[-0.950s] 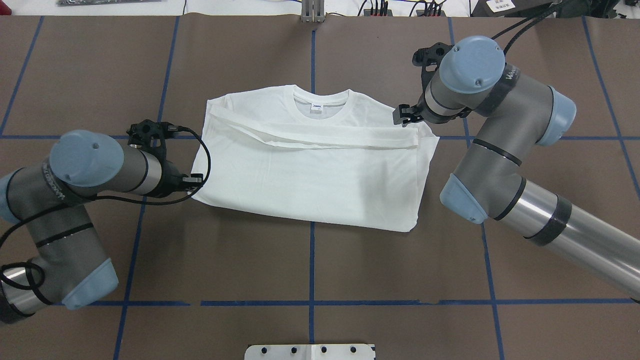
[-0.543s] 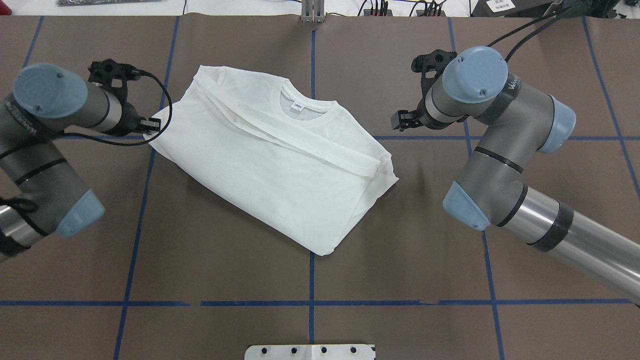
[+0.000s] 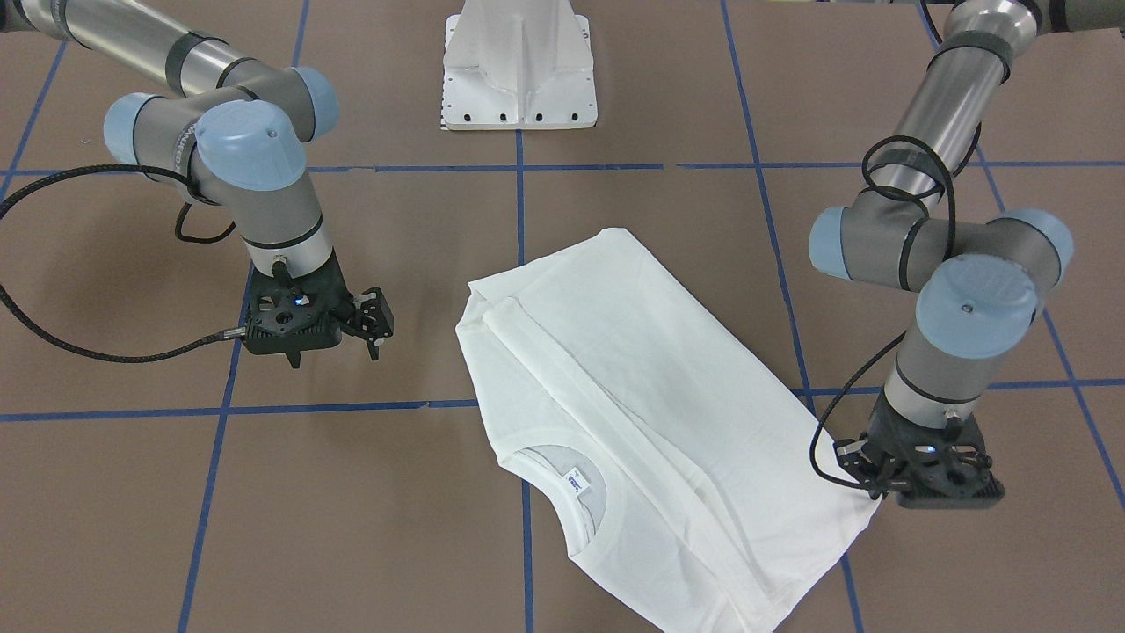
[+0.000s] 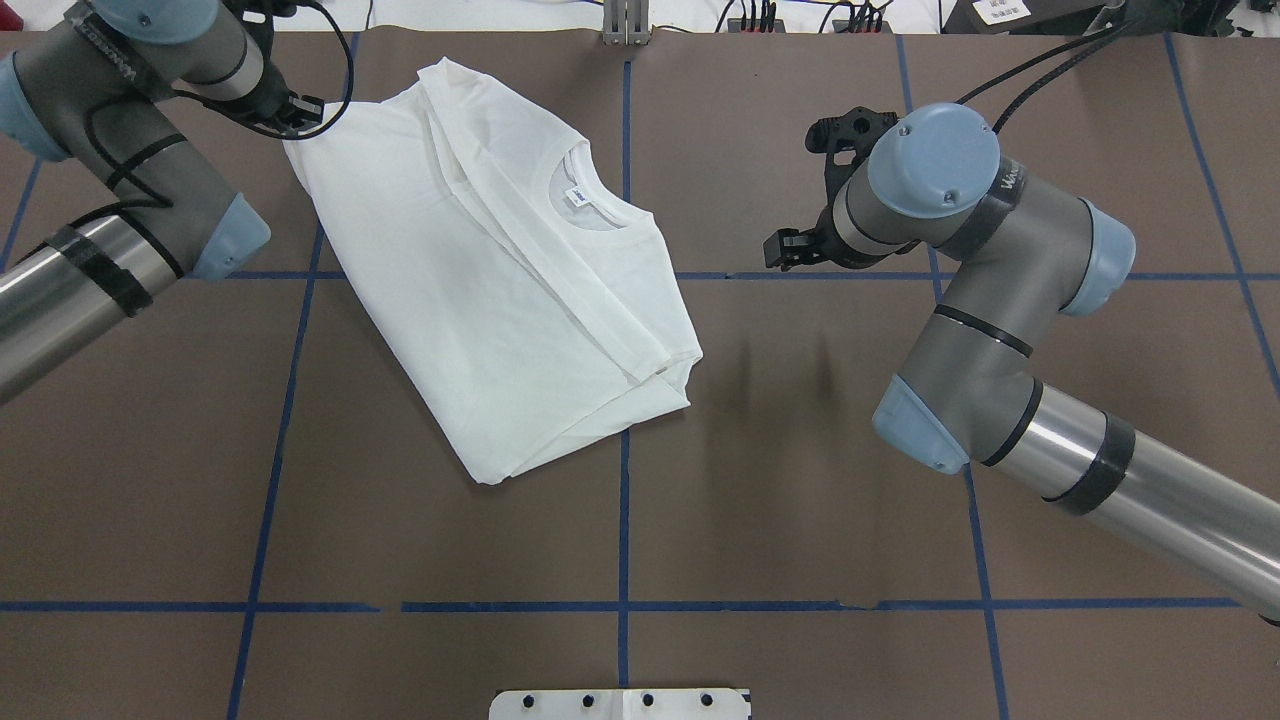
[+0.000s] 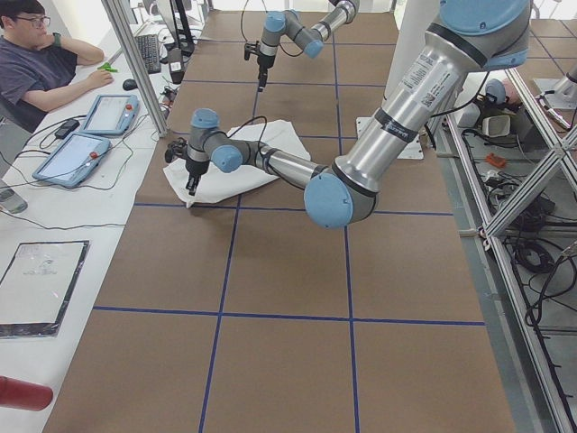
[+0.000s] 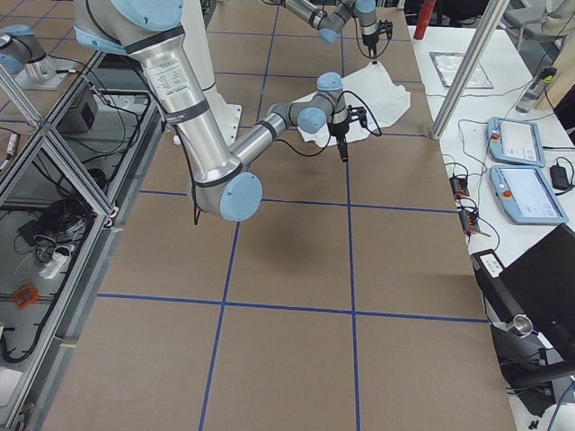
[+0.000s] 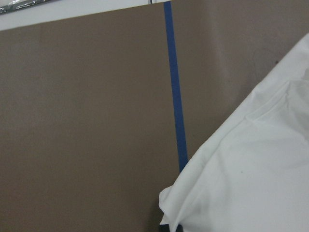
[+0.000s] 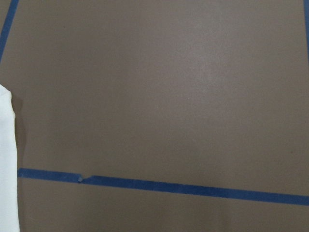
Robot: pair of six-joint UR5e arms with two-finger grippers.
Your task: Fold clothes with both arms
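The clothes are one white long-sleeved T-shirt (image 4: 480, 270), folded with its sleeves laid across the chest. It lies at an angle on the brown table, neck label up (image 3: 576, 482). My left gripper (image 4: 300, 108) is at the far left of the table, shut on the shirt's corner (image 3: 866, 492). The left wrist view shows that corner (image 7: 193, 203) at its bottom edge. My right gripper (image 4: 785, 250) hangs open over bare table, well off the shirt's right end (image 3: 369, 321). The right wrist view shows only a sliver of the shirt (image 8: 6, 159).
The brown table (image 4: 800, 480) carries a grid of blue tape lines. A white pedestal base (image 3: 518, 70) stands at the robot's side. Beyond the far edge a person (image 5: 41, 63) sits at a desk with tablets (image 5: 108, 113) and cables.
My right gripper has barely moved and hangs open off the cloth. My left gripper dragged its corner to the far left, swinging the shirt round.
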